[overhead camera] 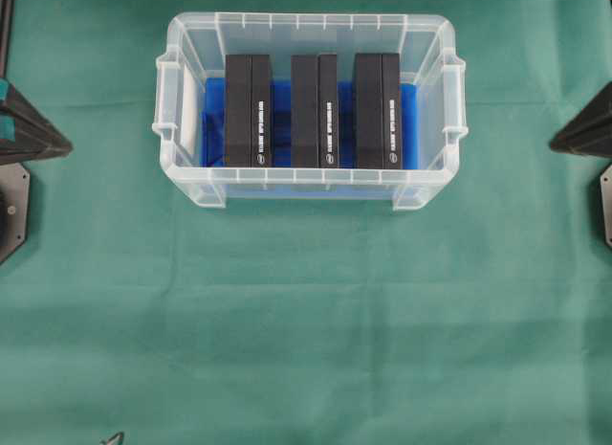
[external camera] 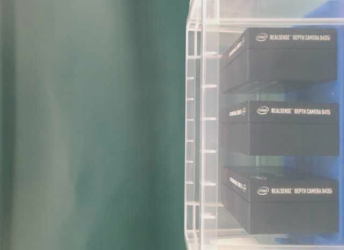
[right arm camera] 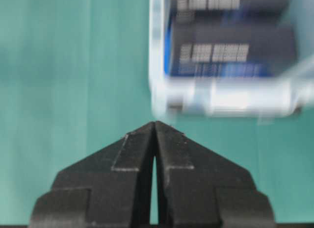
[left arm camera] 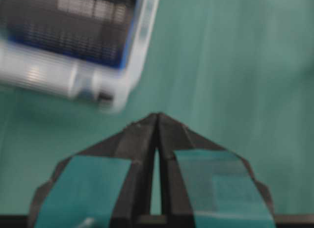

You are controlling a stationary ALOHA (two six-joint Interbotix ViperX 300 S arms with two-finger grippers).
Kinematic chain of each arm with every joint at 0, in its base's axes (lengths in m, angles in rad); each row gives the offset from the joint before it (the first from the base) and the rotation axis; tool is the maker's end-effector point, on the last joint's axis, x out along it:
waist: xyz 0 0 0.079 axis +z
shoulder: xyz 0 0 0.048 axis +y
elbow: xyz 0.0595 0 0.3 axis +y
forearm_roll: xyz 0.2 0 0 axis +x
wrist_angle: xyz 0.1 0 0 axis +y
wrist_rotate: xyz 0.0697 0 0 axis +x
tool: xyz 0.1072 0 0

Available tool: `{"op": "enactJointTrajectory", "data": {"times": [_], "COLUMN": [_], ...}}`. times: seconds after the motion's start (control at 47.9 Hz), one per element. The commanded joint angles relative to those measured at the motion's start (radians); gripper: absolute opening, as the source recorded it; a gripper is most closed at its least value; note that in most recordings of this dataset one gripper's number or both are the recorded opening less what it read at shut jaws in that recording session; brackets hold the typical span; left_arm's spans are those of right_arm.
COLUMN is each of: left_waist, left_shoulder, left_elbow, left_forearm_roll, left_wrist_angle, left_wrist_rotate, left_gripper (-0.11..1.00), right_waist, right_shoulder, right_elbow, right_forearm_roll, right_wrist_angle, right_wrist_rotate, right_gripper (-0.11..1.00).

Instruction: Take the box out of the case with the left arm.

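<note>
Three black rectangular cardboard boxes stand on edge, side by side with gaps between them, inside the large clear plastic rectangular case (overhead camera: pixel 187 144), which sits on the green cloth-covered table (overhead camera: pixel 306 321) in the upper middle of the overhead view. Counting from the case's left wall, they are the left box (overhead camera: pixel 249 110), the middle box (overhead camera: pixel 315 110) and the right box (overhead camera: pixel 377 110), each showing a line of white print along one narrow face; in the table-level view that print reads as a depth camera label. A bright blue sheet (overhead camera: pixel 282 120) lines the bottom of the case and shows between the boxes. All three boxes are within the case's walls. The left arm's black lattice fingers with teal pads (overhead camera: pixel 19 129) sit at the left edge of the overhead view, well apart from the case and level with its left handle. In the left wrist view these fingers (left arm camera: pixel 157 121) are pressed together at their tips with nothing between them, above bare green cloth, and a blurred corner of the case lies beyond them to the upper left. The right arm's black fingers (right arm camera: pixel 155 127) are likewise closed tip to tip and hold nothing, also well apart from the case, off its right side.
</note>
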Motion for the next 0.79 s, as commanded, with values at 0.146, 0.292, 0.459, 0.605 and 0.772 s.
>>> {"op": "enactJointTrajectory", "data": {"times": [0.146, 0.292, 0.459, 0.605, 0.772], "left_waist": [-0.005, -0.005, -0.005, -0.005, 0.006], "left_shoulder": [0.086, 0.110, 0.107, 0.112, 0.133], "left_elbow": [-0.089, -0.095, -0.097, -0.097, -0.106], "left_forearm_roll": [0.000, -0.002, 0.000, -0.003, -0.003], "left_wrist_angle": [0.249, 0.284, 0.290, 0.295, 0.348], "left_wrist_rotate": [0.005, 0.006, 0.005, -0.023, -0.301], "left_gripper": [0.02, 0.02, 0.02, 0.02, 0.02], "right_waist": [-0.003, -0.003, -0.003, -0.003, -0.003], "right_shoulder": [0.071, 0.077, 0.077, 0.077, 0.077], "right_elbow": [-0.077, -0.077, -0.077, -0.077, -0.077], "right_forearm_roll": [-0.006, -0.006, -0.009, -0.011, -0.021], "right_wrist_angle": [0.291, 0.325, 0.327, 0.328, 0.330], "right_wrist_rotate": [0.003, 0.003, 0.003, 0.003, 0.003], "right_gripper": [0.01, 0.01, 0.01, 0.01, 0.01]}}
